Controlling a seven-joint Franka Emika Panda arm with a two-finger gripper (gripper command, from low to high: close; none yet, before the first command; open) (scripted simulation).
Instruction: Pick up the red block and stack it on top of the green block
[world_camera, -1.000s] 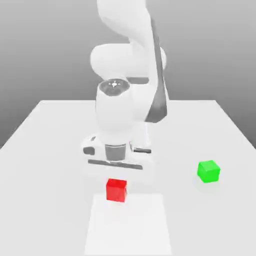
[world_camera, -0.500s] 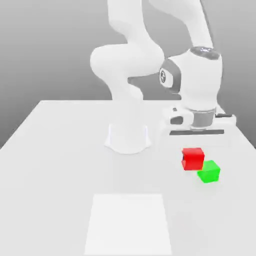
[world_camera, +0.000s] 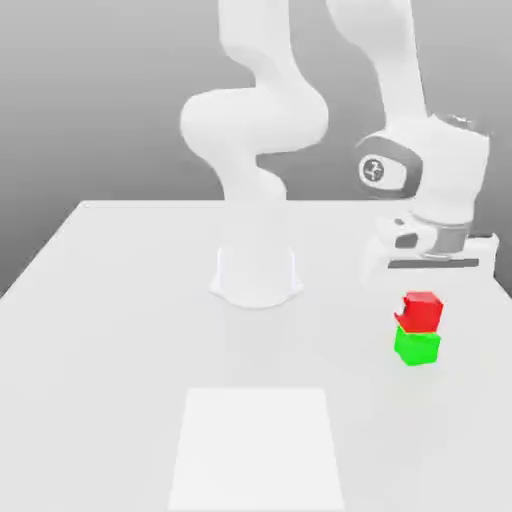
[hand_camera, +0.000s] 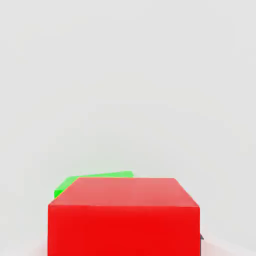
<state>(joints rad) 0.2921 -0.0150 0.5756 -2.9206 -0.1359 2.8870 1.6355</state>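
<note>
The red block (world_camera: 421, 311) hangs directly over the green block (world_camera: 417, 347), near the table's edge on the exterior view's right. The red block's underside is level with the green block's top, and I cannot tell whether they touch. My gripper (world_camera: 427, 288) reaches down from the white hand above and is shut on the red block. In the hand view the red block (hand_camera: 124, 215) is close up, with a strip of the green block (hand_camera: 95, 178) showing past its far edge, slightly turned against it.
The arm's white base (world_camera: 256, 270) stands mid-table, to the exterior view's left of the blocks. A paler square patch (world_camera: 256, 445) lies on the white table (world_camera: 110, 300) near its front edge.
The arm has swung from the table's middle to the exterior view's right, carrying the red block. The red block went from beside the pale patch to directly above the green block.
</note>
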